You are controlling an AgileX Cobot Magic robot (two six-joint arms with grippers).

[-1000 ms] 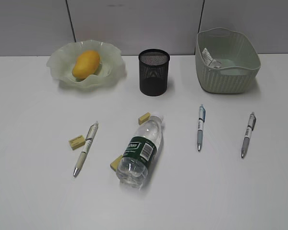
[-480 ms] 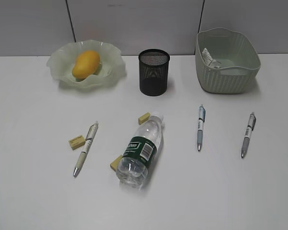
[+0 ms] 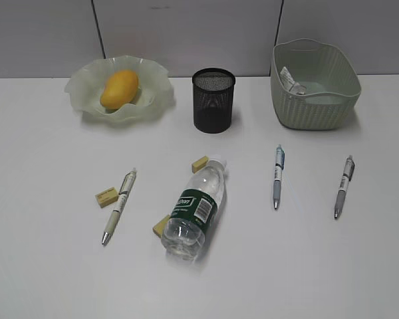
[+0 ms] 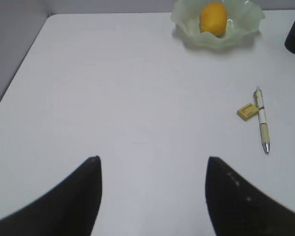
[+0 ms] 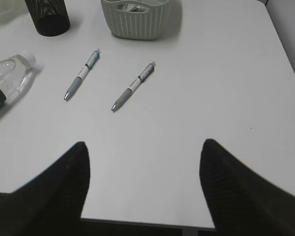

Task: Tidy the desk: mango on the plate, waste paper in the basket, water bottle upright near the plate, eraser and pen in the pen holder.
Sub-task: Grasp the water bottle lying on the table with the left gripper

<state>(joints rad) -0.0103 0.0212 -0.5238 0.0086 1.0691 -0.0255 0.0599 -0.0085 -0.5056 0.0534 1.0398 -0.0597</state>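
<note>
Resting done: mango (image 3: 119,88) on plate (image 3: 86,100) far left, waste paper (image 3: 291,79) in basket (image 3: 316,109) far right. Left: water bottle (image 3: 194,209) lying mid-desk, pens, erasers outside pen holder (image 3: 213,101). Left gripper (image 4: 152,167) and right gripper (image 5: 143,152) spread, empty.

desk (image 3: 46,279): white, flat
back row: plate (image 3: 156,106), pen holder (image 3: 213,101), basket (image 3: 312,109)
front: water bottle (image 3: 196,209) lying down, three pens (image 3: 119,206), three erasers (image 3: 106,197)
</note>
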